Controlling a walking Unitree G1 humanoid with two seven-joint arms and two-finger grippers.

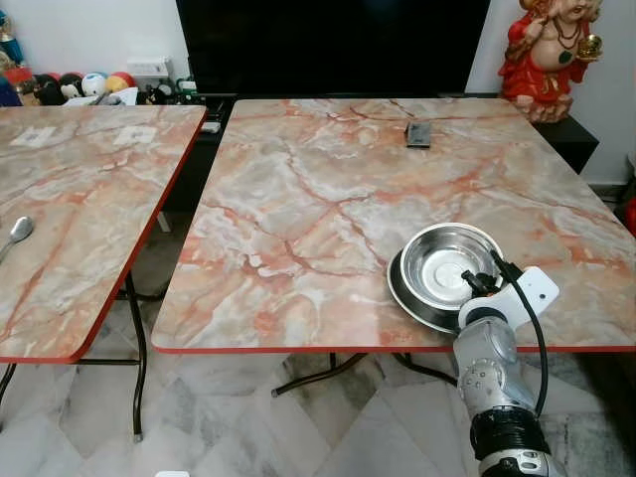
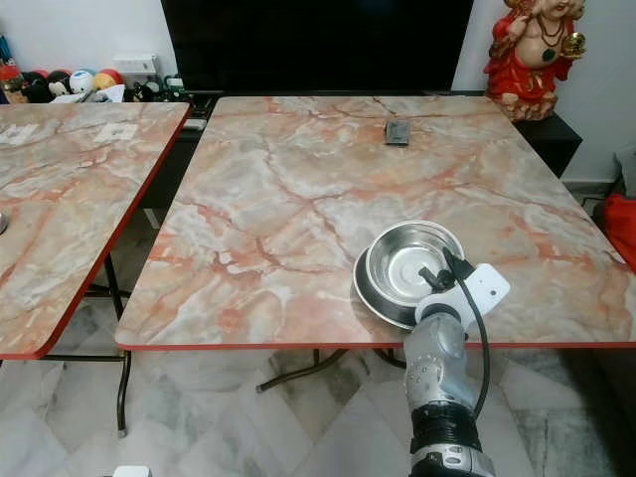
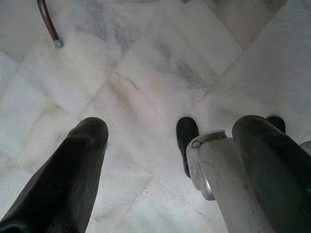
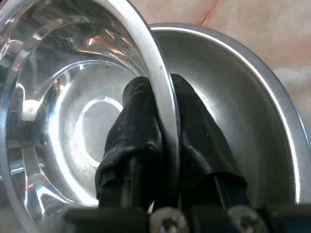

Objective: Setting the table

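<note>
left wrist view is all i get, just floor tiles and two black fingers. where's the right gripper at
Observer: The right gripper is pinched on the rim of a steel bowl.
Operator: bowl on the table or in the air
Observer: It sits in a steel plate near the front edge of the marble table.
Operator: any cutlery out
Observer: A spoon lies on the second table to the robot's left.

Two marble-patterned tables [image 1: 328, 189], pale marble floor [image 1: 248, 437], dark TV [image 1: 328, 45], white wall [image 1: 89, 30]
</note>
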